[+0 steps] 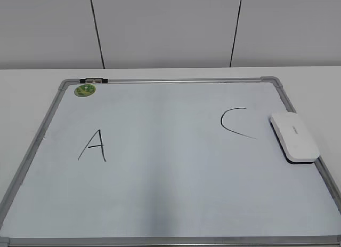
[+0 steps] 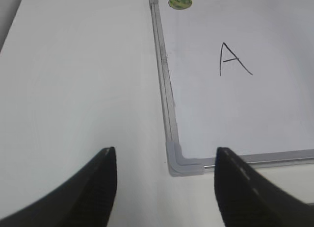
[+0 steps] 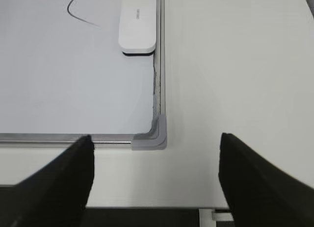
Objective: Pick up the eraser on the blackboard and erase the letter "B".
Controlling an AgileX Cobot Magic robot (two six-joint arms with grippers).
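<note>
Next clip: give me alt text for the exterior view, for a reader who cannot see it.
A whiteboard lies flat on a white table, showing a handwritten "A" on the left and a "C" on the right, with no "B" between them. A white eraser rests at the board's right edge beside the "C"; a round green magnet sits at the top left corner. No arms are visible.

The white counter (image 1: 32, 79) carries 1 thing directly: the blackboard (image 1: 170, 80), lying flat with its grey frame and plastic corners resting on the surface, bare counter showing along both sides.
</note>
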